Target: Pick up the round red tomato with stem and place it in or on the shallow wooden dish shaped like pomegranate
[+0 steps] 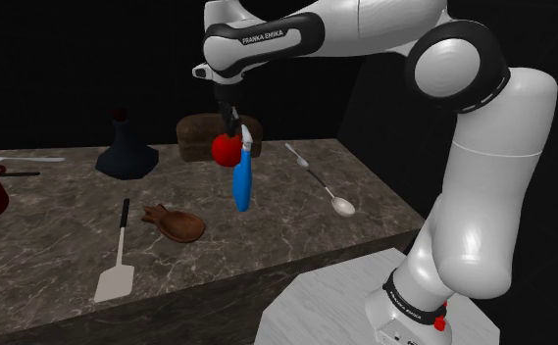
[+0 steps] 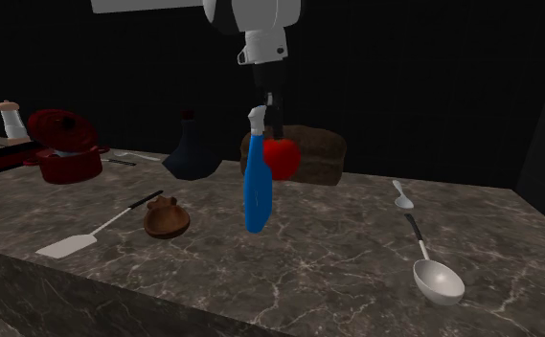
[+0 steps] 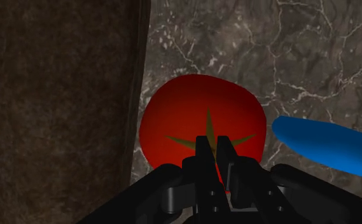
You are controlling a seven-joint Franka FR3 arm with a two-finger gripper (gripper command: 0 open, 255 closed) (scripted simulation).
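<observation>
Marble counter (image 1: 61,230) below; claw (image 3: 212,146) pinches red tomato (image 3: 186,108) at its top.

A: Where is the tomato (image 1: 225,149) (image 2: 282,158) (image 3: 201,121)?
B: Up in the air, off the counter (image 1: 61,235). It is round and red, with a green star stem on top.
A: And the dish (image 1: 177,223) (image 2: 167,218)?
B: Brown and shallow, with a little crown at one end. It lies flat on the counter, well apart from the tomato.
</observation>
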